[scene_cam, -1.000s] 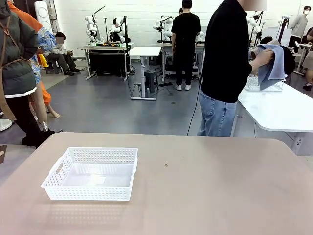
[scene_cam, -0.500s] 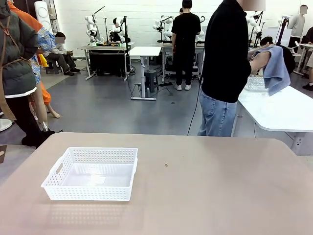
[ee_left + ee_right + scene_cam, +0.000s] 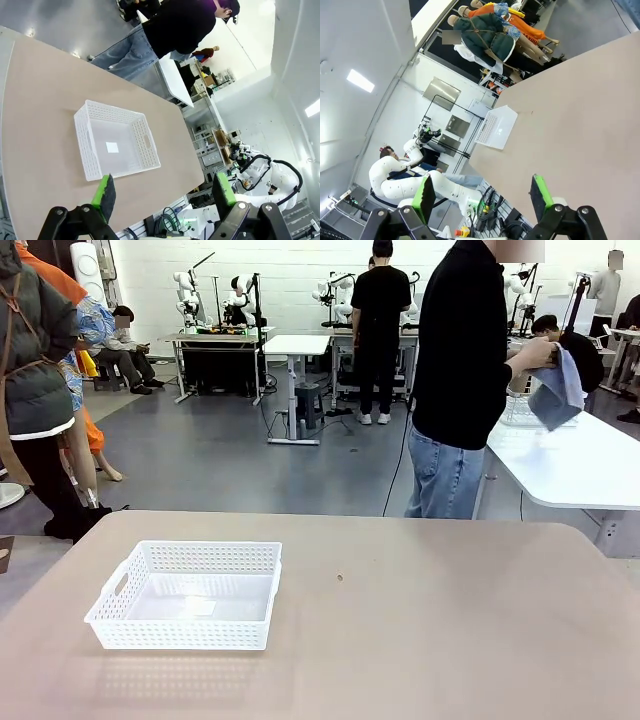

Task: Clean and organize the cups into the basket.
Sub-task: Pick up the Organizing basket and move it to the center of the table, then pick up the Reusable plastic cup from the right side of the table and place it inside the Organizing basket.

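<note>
Cups had not yet reached the basket (image 3: 180, 632), so you were at the very start of the job. The basket sat on the tan table (image 3: 450, 620) toward your left side, nearer the robot than the person. Its floor was bare except for a small white label.

Across the table the person stood turned toward a white side table (image 3: 580, 465), one hand (image 3: 535, 355) raised with a blue-grey cloth (image 3: 560, 390) hanging from it. I judged that to be the cleaning step, though I could not tell what, if anything, the cloth was wiping.

Your left gripper (image 3: 164, 180) hung high over the near side of the table with its green pads spread wide and nothing between them, looking down at the basket (image 3: 84, 145). Your right gripper (image 3: 483, 187) was likewise wide apart and empty, well away from the basket (image 3: 487, 131).

The next move probably called for waiting until a cup was handed over or set down. You would then take it around the body and lay it in the basket, most likely on its side.

Room was generous. To the right of the basket and beyond it the tabletop lay bare all the way to the far edge. The tight spots were the basket's left handle, which sat near the table's left edge, and the near edge just below the left gripper.
</note>
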`<act>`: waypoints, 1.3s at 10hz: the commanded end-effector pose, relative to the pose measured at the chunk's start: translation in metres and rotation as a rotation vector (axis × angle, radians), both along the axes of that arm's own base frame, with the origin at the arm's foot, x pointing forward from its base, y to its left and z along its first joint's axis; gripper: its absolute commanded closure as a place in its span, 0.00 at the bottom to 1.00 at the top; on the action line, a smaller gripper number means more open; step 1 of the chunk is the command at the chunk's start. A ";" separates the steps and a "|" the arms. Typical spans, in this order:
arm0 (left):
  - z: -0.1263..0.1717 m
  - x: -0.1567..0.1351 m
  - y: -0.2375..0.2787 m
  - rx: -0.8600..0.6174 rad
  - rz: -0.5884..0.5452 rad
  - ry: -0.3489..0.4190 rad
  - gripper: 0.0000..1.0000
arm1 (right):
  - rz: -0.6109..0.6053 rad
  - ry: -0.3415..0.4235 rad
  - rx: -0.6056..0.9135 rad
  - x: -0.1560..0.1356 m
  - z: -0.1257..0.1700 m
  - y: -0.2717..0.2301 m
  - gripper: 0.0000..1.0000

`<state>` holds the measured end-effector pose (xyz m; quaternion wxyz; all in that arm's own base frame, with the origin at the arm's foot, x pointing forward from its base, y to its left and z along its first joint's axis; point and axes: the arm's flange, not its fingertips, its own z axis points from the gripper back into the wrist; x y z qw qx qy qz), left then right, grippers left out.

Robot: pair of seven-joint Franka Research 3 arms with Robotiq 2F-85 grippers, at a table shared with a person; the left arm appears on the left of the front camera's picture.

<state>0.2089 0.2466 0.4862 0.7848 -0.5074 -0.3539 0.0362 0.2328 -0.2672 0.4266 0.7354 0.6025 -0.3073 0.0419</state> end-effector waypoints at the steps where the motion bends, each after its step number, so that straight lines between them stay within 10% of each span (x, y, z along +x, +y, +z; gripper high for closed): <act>1: 0.002 -0.002 0.004 -0.004 -0.005 -0.014 0.00 | -0.009 0.006 0.001 0.000 -0.001 -0.001 0.00; 13: 0.002 -0.002 0.004 -0.004 -0.005 -0.014 0.00 | -0.009 0.006 0.001 0.000 -0.001 -0.001 0.00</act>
